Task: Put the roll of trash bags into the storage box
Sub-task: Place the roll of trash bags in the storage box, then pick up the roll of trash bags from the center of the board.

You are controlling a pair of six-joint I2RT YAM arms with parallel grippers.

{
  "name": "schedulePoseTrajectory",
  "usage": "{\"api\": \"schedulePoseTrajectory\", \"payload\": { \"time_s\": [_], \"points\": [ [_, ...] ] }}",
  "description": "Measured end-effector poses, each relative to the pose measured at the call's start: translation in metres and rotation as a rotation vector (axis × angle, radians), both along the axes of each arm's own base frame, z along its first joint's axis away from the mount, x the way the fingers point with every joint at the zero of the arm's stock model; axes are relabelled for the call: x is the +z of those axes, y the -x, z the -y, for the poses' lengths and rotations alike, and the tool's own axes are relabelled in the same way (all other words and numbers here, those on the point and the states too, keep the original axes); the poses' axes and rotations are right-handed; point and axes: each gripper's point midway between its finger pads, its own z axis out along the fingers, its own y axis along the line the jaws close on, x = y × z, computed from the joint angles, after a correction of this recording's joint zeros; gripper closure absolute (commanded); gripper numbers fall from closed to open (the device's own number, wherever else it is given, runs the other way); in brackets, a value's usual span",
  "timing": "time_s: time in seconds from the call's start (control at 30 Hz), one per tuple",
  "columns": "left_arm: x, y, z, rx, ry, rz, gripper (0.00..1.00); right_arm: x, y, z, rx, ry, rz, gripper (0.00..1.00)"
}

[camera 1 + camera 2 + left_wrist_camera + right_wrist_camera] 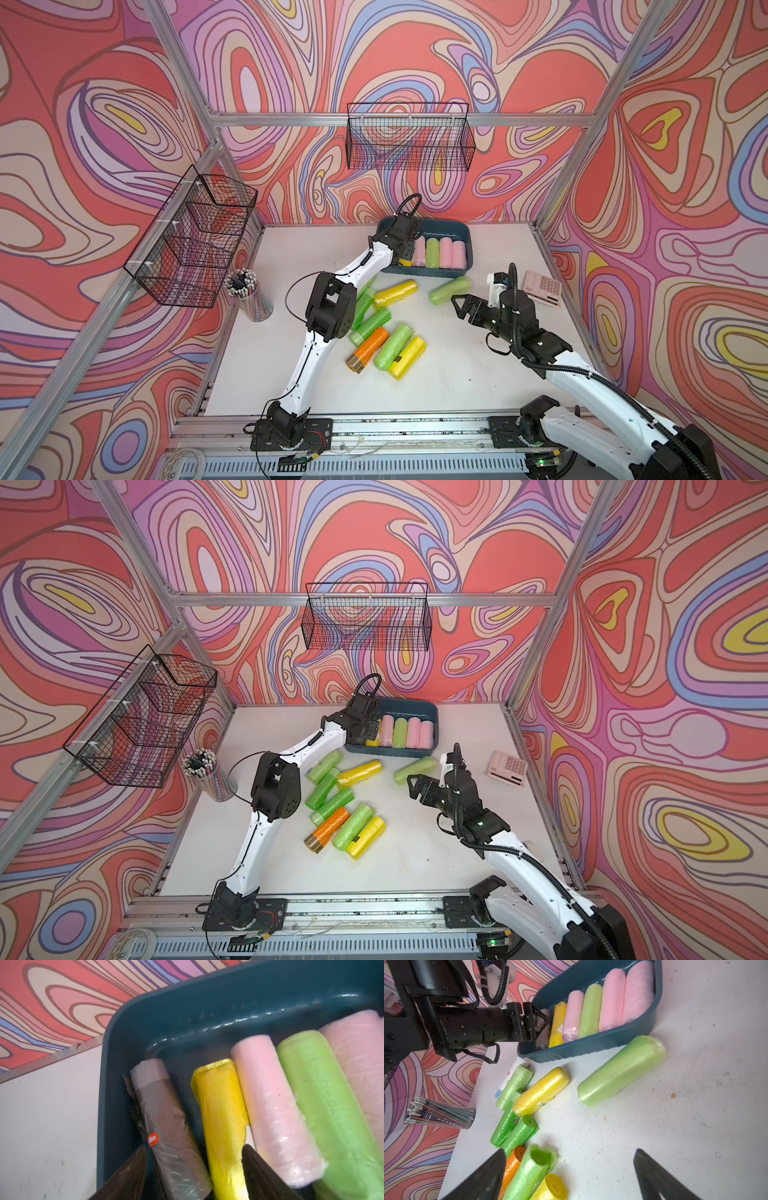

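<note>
Now, grey roll (pixel 166 1126) in storage box (pixel 207 1001), between parted left fingers (pixel 261 1174), right fingers (pixel 654 1174) also apart

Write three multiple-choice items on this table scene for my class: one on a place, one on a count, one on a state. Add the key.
1. Where does the big pale green roll lie relative to the storage box?
A) inside it
B) on the table, just outside it
C) on top of its rolls

2. How many pink rolls are in the box?
A) one
B) five
C) three

3. The right gripper is:
A) open and empty
B) shut on a yellow roll
C) shut on the calculator

Key:
1 B, it rests on the table in front of the box wall.
2 C, three pink ones lie in the row.
3 A, its jaws stand apart with nothing between them.
</note>
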Motion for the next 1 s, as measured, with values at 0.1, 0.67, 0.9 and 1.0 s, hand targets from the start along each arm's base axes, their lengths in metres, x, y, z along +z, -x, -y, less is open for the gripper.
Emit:
{"api": "schedulePoseTrajectory", "payload": {
  "time_s": [0.1, 0.67, 0.9, 1.0],
  "points": [
    [0.011, 0.008, -0.002, -0.008, 0.019, 0.007, 0.19, 0.000, 0.000, 0.000, -0.002, -0.003, -0.002, 0.02],
    [0.110, 0.099, 0.019, -0.090, 0.201, 0.123, 0.00, -0.021, 0.009, 0.009, -0.046, 0.023, -0.119, 0.02],
    [0.120, 0.150, -0.007, -0.056, 0.371, 0.135, 0.00, -0.026, 0.007, 0.007, -0.051, 0.032, -0.168, 0.02],
    [0.121, 0.168, -0.019, -0.033, 0.423, 0.134, 0.00, -0.027, 0.008, 0.007, -0.054, 0.029, -0.181, 0.02]
  ]
}}
